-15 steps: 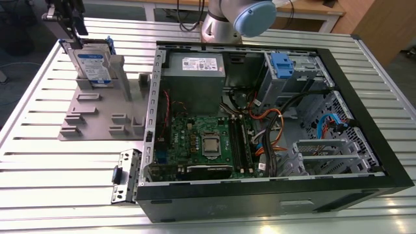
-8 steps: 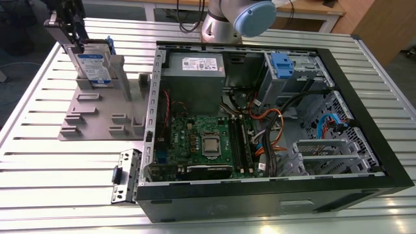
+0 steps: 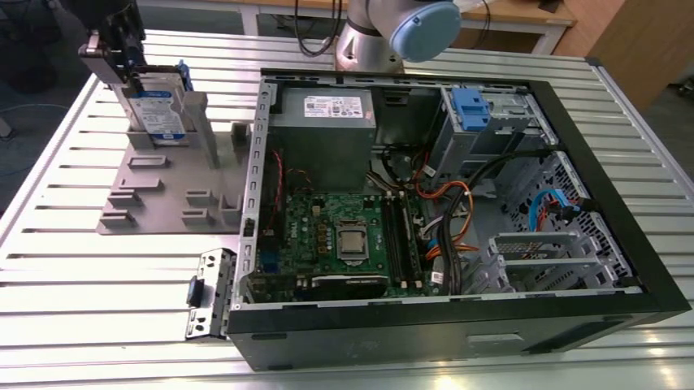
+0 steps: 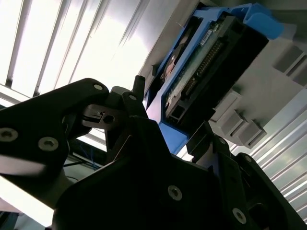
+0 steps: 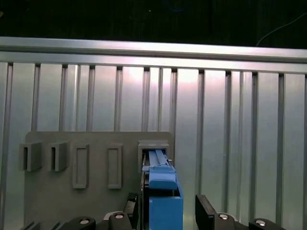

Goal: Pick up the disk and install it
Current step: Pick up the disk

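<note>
While the disk (image 3: 161, 110) stands on edge in its grey holder (image 3: 162, 195) at the exterior view's far left, apart from the open computer case (image 3: 607, 203), the tool (image 5: 168, 215) straddles it, jaws open, gripping nothing. Rigid, probably weighty and shock-sensitive, it looks best clamped across the blue carrier's sides.

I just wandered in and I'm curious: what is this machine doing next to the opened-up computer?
A robot arm has its end effector at the disk, a silver drive in a blue carrier. The disk stands upright in a slot of the grey holder plate beside the open computer case. The fingers sit on either side of the carrier with a gap showing, so it does not look clamped. The disk is not yet lifted or installed.
</note>
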{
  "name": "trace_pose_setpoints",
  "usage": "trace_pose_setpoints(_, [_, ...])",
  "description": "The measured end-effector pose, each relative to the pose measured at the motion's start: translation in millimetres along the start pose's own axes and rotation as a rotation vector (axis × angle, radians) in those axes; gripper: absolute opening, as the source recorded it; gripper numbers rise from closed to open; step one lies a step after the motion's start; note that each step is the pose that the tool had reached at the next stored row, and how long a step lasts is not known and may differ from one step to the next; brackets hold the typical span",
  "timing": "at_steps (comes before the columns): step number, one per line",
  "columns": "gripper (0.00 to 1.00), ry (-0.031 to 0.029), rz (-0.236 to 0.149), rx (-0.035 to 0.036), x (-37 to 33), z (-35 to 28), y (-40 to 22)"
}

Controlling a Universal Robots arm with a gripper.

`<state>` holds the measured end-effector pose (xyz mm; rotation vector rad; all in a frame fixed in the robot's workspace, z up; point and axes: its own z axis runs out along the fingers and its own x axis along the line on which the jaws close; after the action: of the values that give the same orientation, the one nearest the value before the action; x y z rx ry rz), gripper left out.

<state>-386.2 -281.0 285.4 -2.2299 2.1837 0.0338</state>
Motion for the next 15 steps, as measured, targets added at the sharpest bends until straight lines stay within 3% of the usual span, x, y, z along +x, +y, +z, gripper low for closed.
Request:
trace_pose_setpoints(5, [0.58,0.0,0.0,0.0001,0.6,8.6,-0.1])
trace_pose_setpoints(15, [0.57,0.0008,0.0,0.0,0.6,8.9,-0.1])
